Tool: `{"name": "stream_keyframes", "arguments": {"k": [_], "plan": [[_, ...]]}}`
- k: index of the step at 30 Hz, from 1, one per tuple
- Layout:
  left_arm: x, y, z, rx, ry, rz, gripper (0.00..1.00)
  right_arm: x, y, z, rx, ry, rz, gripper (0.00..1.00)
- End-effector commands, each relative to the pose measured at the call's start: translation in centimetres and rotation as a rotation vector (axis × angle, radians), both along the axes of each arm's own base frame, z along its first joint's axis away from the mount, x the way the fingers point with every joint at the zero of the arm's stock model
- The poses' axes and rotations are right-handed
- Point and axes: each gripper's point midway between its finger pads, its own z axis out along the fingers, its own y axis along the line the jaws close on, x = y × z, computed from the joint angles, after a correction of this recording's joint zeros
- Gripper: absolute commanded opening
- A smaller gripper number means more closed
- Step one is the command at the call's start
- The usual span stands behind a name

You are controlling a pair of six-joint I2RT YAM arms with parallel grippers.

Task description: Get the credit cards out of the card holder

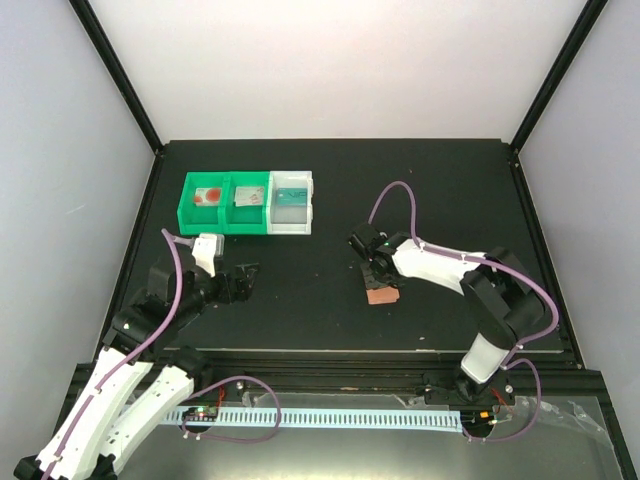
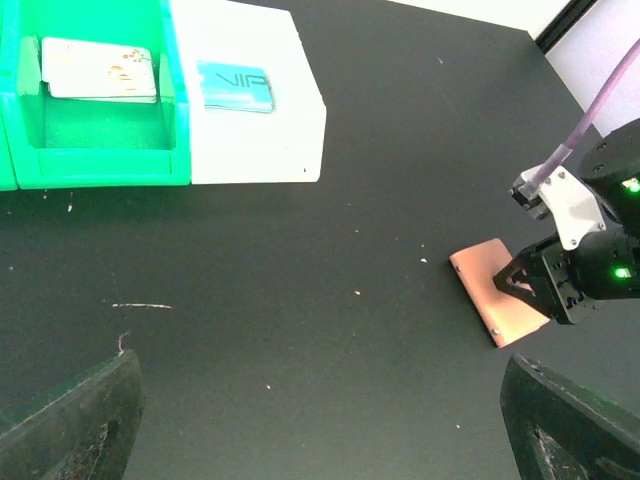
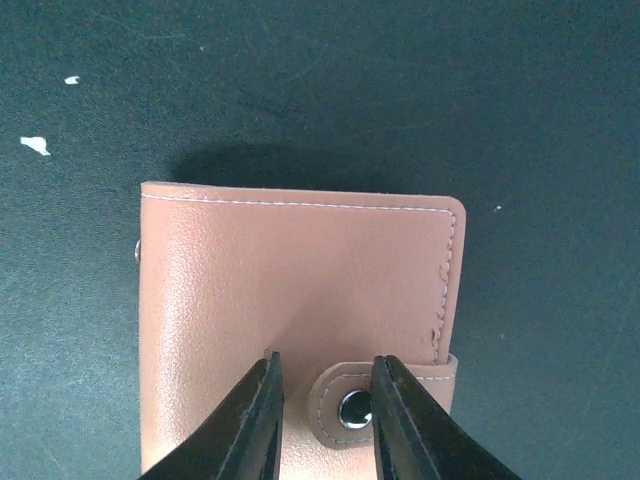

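The salmon-pink card holder (image 1: pixel 383 295) lies flat and closed on the black table; it also shows in the left wrist view (image 2: pixel 485 283). In the right wrist view the card holder (image 3: pixel 290 270) fills the middle, its snap tab (image 3: pixel 350 405) fastened. My right gripper (image 3: pixel 322 395) is narrowly open, its tips down on or just over the holder, either side of the tab. No card shows in the holder. Cards lie in the bins: white with a red disc (image 1: pixel 208 196), a pale stack (image 1: pixel 248 197) (image 2: pixel 98 69), and a teal one (image 1: pixel 292 195) (image 2: pixel 235 86). My left gripper (image 1: pixel 245 275) (image 2: pixel 320 430) is open and empty.
Two joined green bins (image 1: pixel 186 212) and a white bin (image 1: pixel 308 205) stand at the back left; they also show in the left wrist view, green (image 2: pixel 100 165) and white (image 2: pixel 260 150). The right arm's purple cable (image 1: pixel 385 200) arcs above the holder.
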Motion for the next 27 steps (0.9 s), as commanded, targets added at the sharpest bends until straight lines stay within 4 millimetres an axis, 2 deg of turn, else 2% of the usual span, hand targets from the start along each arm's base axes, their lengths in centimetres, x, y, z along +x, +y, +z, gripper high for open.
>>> {"name": "stream_keyframes", "arguments": {"k": [1,11,15,17,22,27], "plan": [[0.2,0.3,0.6,-0.015,-0.019,0.019,0.99,0.2,-0.2,-0.6,-0.035,-0.005,-0.002,0.25],[0.2,0.3,0.5,-0.02,-0.009,0.025,0.99,-0.6,-0.4,0.5,-0.05,-0.015,-0.008,0.15],[0.1,0.3,0.6,-0.033,-0.009,0.032,0.99,-0.8,-0.2,0.4,-0.052,-0.011,0.003,0.03],[0.1,0.3,0.5,-0.035,-0.006,0.036,0.99,-0.8,0.0,0.4,-0.053,-0.007,0.015,0.01],[0.0,0.2,-0.1,-0.058,0.053,0.056,0.99,-1.2,1.2,1.1,0.001,-0.015,0.033,0.01],[-0.5,-1.8,-0.7,-0.145,0.129,-0.013,0.99,-2.2,3.7,1.9,0.129,-0.001,0.092,0.01]]}}
